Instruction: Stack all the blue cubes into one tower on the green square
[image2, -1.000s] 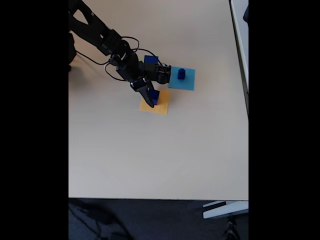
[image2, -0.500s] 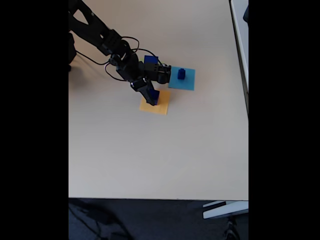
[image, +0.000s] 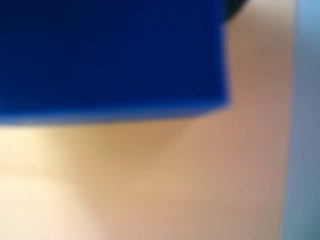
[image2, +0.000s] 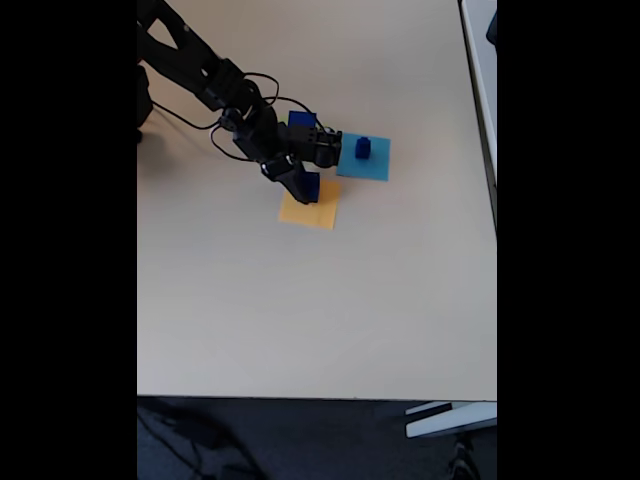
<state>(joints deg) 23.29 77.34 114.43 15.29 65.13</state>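
Gripper (image2: 303, 190): closed around a blue cube (image2: 310, 186), above the orange square (image2: 311, 210).
Other cubes: one (image2: 363, 148) on the cyan square (image2: 364, 158), another (image2: 301, 119) behind the arm.
Risk: cube could slip during carrying, if the grip was shallow.

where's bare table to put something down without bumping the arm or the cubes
In the fixed view, the table is bare from below the orange square to the near edge, and along the right side. It is crowded upper middle: the gripper with a blue cube, and a small cube on the cyan square.
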